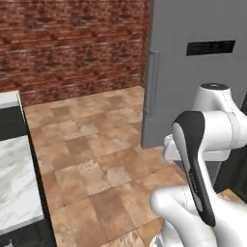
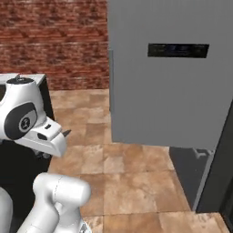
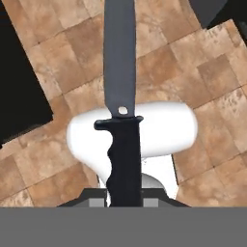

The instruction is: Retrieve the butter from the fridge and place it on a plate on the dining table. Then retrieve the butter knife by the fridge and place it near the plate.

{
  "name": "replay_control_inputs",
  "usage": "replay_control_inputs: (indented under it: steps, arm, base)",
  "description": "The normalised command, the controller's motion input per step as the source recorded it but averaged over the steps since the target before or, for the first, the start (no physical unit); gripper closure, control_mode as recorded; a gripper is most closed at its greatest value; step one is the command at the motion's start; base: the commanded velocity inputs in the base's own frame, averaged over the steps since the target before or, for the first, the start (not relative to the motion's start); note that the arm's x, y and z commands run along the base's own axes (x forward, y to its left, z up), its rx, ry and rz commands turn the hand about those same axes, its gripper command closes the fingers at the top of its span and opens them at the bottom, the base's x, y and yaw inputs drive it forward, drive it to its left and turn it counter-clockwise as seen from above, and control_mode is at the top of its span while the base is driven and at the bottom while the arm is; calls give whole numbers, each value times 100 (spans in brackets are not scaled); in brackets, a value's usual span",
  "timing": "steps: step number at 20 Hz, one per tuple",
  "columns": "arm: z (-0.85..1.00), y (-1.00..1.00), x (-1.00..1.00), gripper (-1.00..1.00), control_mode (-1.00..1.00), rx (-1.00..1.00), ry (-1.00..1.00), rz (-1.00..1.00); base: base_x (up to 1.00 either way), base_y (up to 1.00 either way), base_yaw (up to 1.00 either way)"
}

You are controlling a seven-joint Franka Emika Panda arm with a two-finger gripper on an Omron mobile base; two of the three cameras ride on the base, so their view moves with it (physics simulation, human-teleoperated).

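In the hand view the butter knife (image 3: 121, 111) runs straight up the middle, black handle at six o'clock, grey blade reaching to twelve and off the top edge. The gripper (image 3: 124, 197) has its jaws drawn narrow on the bottom of that handle, holding the knife, and brown floor tiles (image 3: 202, 120) spread beneath it.

In the left base view, the fridge (image 1: 193, 77) stands at one to two o'clock, tall and grey, its black panel (image 1: 211, 47) high on the door and a slim vertical handle (image 1: 153, 82) along the near edge. A red brick wall (image 1: 72, 43) fills ten to twelve o'clock. At eight o'clock lies a slab of veined marble top (image 1: 17, 178) on a dark base.

From the right base view, the fridge door fills the upper right, and a dark gap shows at four o'clock beside it.
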Motion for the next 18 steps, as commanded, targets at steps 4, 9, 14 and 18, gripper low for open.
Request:
replay_control_inputs:
  steps: [4, 9, 14, 18]
  arm:
    - [0, 0, 0, 100, 100, 0, 0, 0]
    - [0, 0, 0, 100, 100, 0, 0, 0]
    - [0, 0, 0, 100, 100, 0, 0, 0]
    - [0, 0, 0, 100, 100, 0, 0, 0]
  base:
    - [-26, 0, 94]
    - [13, 11, 29]
    - [63, 40, -15]
    - [64, 68, -31]
